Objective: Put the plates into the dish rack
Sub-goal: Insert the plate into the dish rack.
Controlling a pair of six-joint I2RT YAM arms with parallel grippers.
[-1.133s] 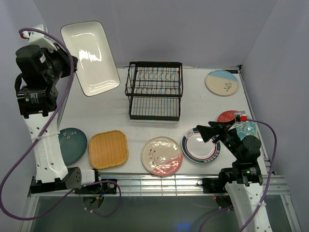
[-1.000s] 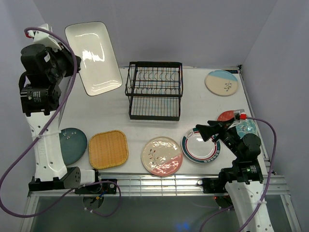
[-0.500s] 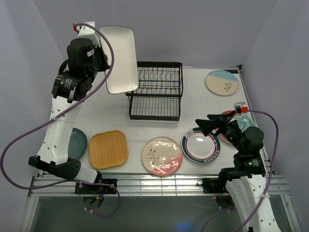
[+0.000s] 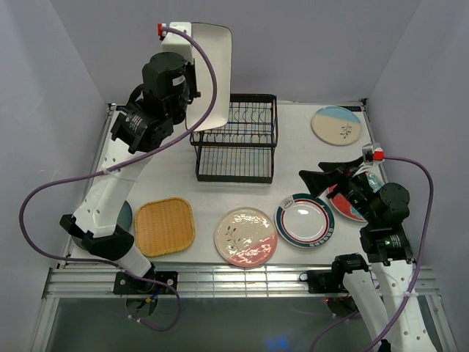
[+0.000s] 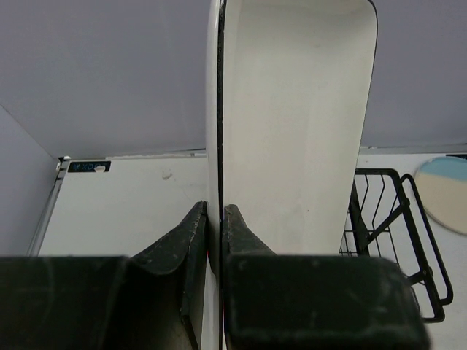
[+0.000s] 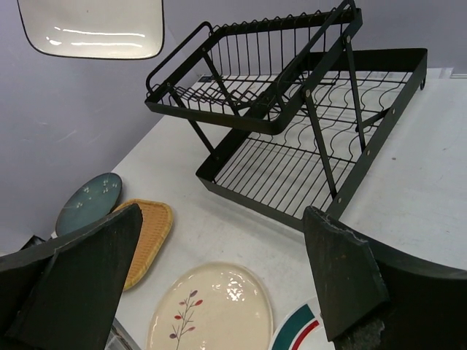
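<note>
1. My left hand [image 5: 213,211] is clamped tight on the white plate [image 4: 212,66], which stands on edge with its long axis upright, above the far left corner of the dish rack [image 4: 234,136].
2. My right hand [image 6: 222,219] gapes wide and empty near the right side.
3. Six other plates [image 4: 245,236] lie flat on the tabletop [image 4: 168,169]; there is one rack.

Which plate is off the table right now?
The white rounded-rectangle plate: the left gripper holds it on edge, up in the air near the dish rack. The other plates lie flat on the table.
</note>
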